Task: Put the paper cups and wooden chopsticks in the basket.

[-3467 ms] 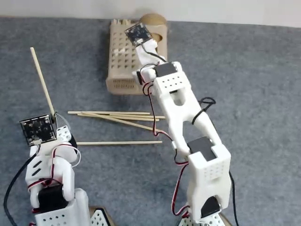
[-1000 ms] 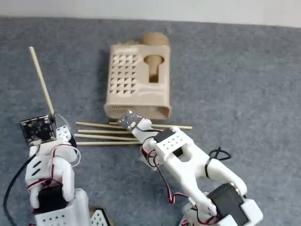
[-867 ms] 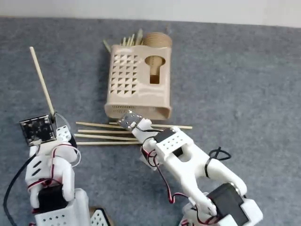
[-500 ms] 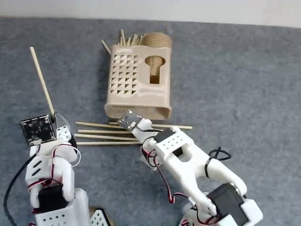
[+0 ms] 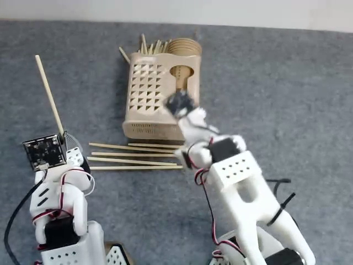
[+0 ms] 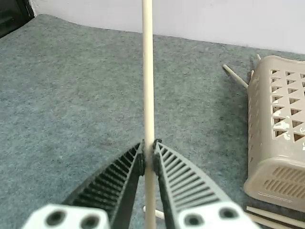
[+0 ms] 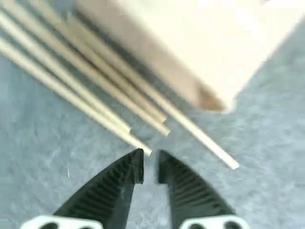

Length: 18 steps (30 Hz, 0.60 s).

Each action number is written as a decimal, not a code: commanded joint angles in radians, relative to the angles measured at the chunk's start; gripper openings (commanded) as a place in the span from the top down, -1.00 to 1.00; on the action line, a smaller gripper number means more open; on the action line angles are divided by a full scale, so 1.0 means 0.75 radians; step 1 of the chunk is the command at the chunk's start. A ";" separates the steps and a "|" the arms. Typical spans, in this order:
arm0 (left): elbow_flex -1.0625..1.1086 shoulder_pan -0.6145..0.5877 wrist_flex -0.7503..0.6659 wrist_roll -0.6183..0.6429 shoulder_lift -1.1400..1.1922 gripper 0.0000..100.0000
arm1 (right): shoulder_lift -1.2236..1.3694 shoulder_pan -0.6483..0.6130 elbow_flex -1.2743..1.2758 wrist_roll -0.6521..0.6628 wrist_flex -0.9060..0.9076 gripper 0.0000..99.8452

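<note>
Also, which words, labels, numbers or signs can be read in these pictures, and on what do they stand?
No text can be read.
The basket, the paper cup, the loose chopsticks and the chopstick in the left tool show no print.
The circuit board on the left arm may bear markings, too small to read.

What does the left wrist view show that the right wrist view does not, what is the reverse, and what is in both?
The left wrist view adds the left tool shut on one chopstick, chopstick ends sticking out of the far end of the basket, and a pale wall behind. The right wrist view adds the right tool, tips slightly apart and holding nothing, close to the ends of the loose chopsticks. Both share the basket, the loose chopsticks lying beside it, and the grey carpet.
</note>
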 commanded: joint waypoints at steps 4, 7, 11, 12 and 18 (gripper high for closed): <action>-0.024 -0.024 -0.016 -0.010 -0.013 0.98 | 0.259 0.122 -0.527 -0.266 0.036 0.53; -0.021 -0.024 -0.016 -0.010 -0.013 0.98 | 0.494 0.130 -0.776 -0.307 0.081 0.49; -0.017 -0.019 -0.016 -0.010 -0.013 0.98 | 0.838 0.126 -1.204 -0.307 0.263 0.48; -0.015 -0.017 -0.016 -0.010 -0.013 0.98 | 0.926 0.128 -1.329 -0.307 0.310 0.48; -0.015 -0.017 -0.016 -0.010 -0.013 0.98 | 1.423 0.150 -2.047 -0.307 0.574 0.41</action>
